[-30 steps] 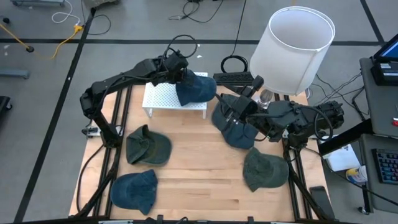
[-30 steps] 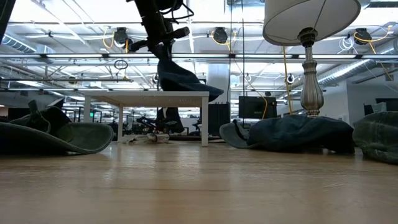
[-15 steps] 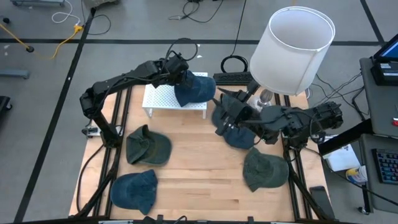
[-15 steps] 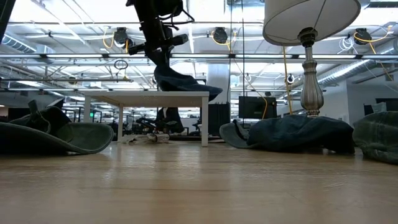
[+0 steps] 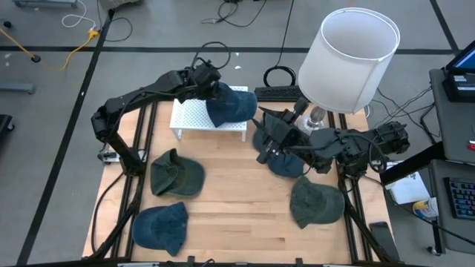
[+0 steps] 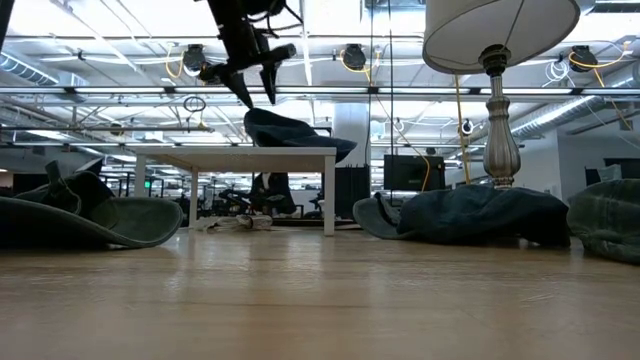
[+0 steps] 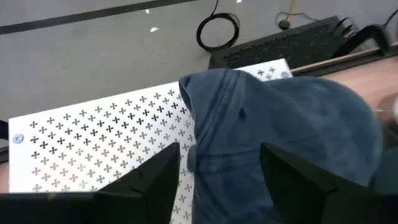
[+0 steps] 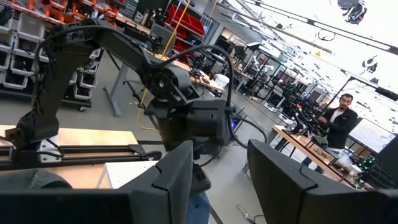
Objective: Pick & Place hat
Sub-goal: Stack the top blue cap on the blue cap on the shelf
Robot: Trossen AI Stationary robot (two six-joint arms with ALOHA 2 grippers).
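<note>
On the pale wooden tabletop (image 5: 230,189): nearest, a dark blue cloth hat (image 5: 161,228) and two olive ones; mid-table, the right gripper (image 5: 266,148), fingers parted, empty, over another blue hat (image 5: 280,157). Farther, the blue denim hat (image 5: 231,106) rests on the white perforated stand (image 5: 191,116), overhanging its edge; it may slide off. Left gripper (image 6: 252,90) above, open. Beyond: white lamp (image 5: 349,52), workshop benches.

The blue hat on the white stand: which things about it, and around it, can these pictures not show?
- Blue hat: in the left wrist view an edge cuts off its front.
- White stand: in the high view the hat and left gripper cover part of its top.
- Right gripper: in the high view, too small; grip unclear.
</note>
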